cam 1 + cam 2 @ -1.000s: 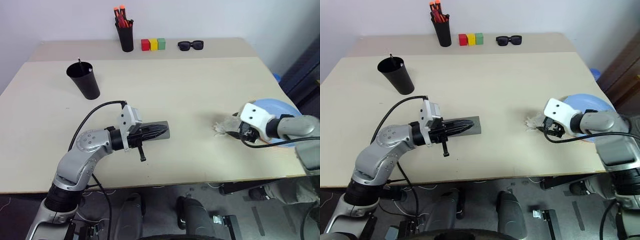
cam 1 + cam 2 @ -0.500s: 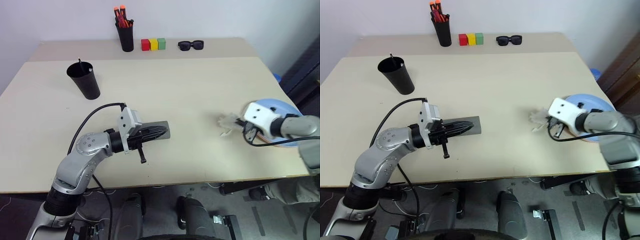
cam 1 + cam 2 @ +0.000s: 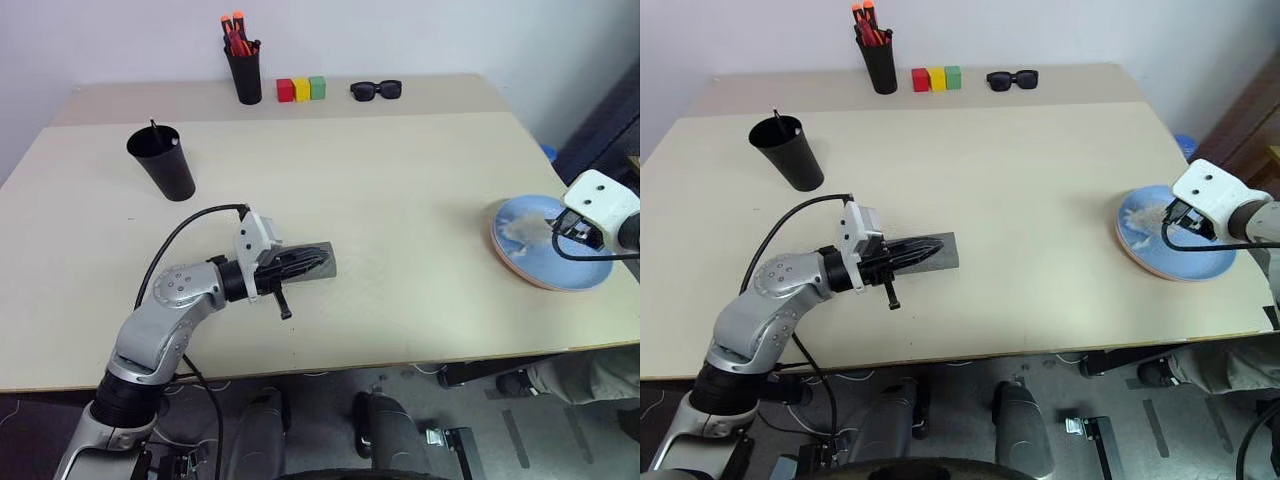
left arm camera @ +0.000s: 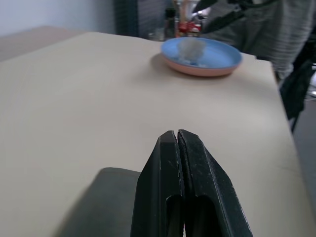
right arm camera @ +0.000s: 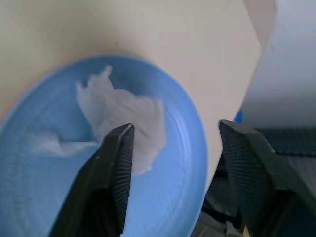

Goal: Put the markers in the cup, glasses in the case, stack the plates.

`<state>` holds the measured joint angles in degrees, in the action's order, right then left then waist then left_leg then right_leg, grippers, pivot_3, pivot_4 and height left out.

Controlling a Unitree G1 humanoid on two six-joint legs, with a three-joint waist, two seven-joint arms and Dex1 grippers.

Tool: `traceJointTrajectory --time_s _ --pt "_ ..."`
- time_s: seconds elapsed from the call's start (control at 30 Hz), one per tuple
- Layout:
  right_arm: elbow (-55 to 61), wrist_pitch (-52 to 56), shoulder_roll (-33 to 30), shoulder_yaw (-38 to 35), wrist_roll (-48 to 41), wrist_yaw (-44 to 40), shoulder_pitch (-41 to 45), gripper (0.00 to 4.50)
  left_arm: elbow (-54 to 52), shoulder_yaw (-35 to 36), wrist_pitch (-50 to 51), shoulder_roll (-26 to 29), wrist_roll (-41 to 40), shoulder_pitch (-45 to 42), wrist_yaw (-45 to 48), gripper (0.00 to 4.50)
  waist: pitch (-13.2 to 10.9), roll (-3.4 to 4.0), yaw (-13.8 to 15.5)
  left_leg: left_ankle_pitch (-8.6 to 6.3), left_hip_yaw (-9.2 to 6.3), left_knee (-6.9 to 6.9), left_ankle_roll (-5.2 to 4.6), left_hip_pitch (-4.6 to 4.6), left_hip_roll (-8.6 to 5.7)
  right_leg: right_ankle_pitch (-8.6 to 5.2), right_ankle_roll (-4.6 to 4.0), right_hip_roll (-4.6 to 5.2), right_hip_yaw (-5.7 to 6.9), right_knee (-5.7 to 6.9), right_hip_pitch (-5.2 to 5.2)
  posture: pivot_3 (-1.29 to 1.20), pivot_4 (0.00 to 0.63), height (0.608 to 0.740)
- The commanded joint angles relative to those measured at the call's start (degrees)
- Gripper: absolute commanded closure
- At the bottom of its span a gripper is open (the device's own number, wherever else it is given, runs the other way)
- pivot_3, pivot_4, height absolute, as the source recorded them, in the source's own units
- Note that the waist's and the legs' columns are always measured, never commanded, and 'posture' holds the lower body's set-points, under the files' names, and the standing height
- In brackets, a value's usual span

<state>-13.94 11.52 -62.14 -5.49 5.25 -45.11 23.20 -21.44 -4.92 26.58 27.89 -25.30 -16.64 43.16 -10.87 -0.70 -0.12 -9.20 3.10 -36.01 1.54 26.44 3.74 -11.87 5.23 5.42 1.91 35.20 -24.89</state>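
The light blue plate (image 3: 560, 262) lies on top of the salmon pink plate (image 4: 197, 71) at the table's right edge, and a crumpled white tissue (image 3: 518, 229) rests on it. My right gripper (image 5: 175, 126) hovers open just above the tissue, fingers apart. My left gripper (image 3: 325, 258) is shut, lying level over the flat grey case (image 3: 322, 268) at the table's middle front. The black cup (image 3: 162, 162) stands at the left with a slim dark marker (image 3: 153, 127) poking out of it. The glasses are at the table's far edge.
A black pen holder (image 3: 244, 76) with orange-capped markers, three coloured blocks (image 3: 301, 89) and black sunglasses (image 3: 376, 90) line the table's far edge. The plates sit close to the table's right edge, where the floor drops away.
My right gripper swung right and up, carrying the tissue from the table onto the blue plate, and has let it go. The left arm has stayed put.
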Motion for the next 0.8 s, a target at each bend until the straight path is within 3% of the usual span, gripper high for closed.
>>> traceJointTrajectory --time_s 0.03,0.13,0.23,0.33,0.5,0.8 --pt "1.2 -0.5 3.5 0.5 -2.8 -1.1 4.5 2.08 -1.8 5.7 -2.2 0.0 3.1 1.0 -6.5 4.5 0.0 -0.01 -0.7 0.0 -0.01 -0.01 0.0 0.0 0.0 0.01 0.02 0.0 0.0 0.01 0.01 0.0 0.15 0.74" --pt "0.9 -0.3 8.0 0.6 -5.5 -1.7 7.4 2.08 -0.8 9.5 -3.5 -0.3 7.1 2.1 -13.1 4.5 0.0 -0.01 -0.8 0.01 -0.03 0.02 -0.02 -0.01 0.0 0.04 0.04 -0.01 0.0 0.03 0.01 0.0 0.15 0.74" --pt "1.6 -0.4 16.5 -0.8 -12.2 -1.6 10.1 2.08 -1.3 18.3 -2.2 0.8 9.4 7.8 -19.5 4.5 0.0 -0.02 -1.2 0.02 -0.04 0.03 -0.04 -0.02 0.02 0.1 -0.03 -0.04 0.0 0.04 0.02 0.0 0.15 0.74" --pt "1.0 0.7 20.3 -1.2 -15.5 -3.1 11.2 2.08 -3.6 23.3 -1.6 1.5 9.8 12.9 -21.7 4.5 0.0 -0.01 -0.7 0.02 -0.05 0.11 -0.04 -0.02 0.03 0.15 -0.07 -0.06 0.01 0.04 -0.02 0.0 0.15 0.74" --pt "-1.4 3.4 22.9 -0.2 -19.0 -6.7 12.6 2.08 -5.8 27.6 -1.3 1.9 10.3 19.6 -22.9 4.5 0.0 0.0 0.5 -0.08 0.01 0.02 0.11 0.05 0.01 0.16 -0.11 0.04 0.01 -0.08 0.0 0.0 0.15 0.74" --pt "-3.7 2.3 24.0 2.3 -18.1 -8.8 13.5 2.08 -4.5 27.5 -1.8 -0.1 9.8 19.4 -25.1 4.5 0.0 0.0 0.5 -0.1 0.14 0.19 0.12 0.07 0.04 0.2 -0.18 0.08 0.01 -0.09 -0.16 0.0 0.15 0.74"
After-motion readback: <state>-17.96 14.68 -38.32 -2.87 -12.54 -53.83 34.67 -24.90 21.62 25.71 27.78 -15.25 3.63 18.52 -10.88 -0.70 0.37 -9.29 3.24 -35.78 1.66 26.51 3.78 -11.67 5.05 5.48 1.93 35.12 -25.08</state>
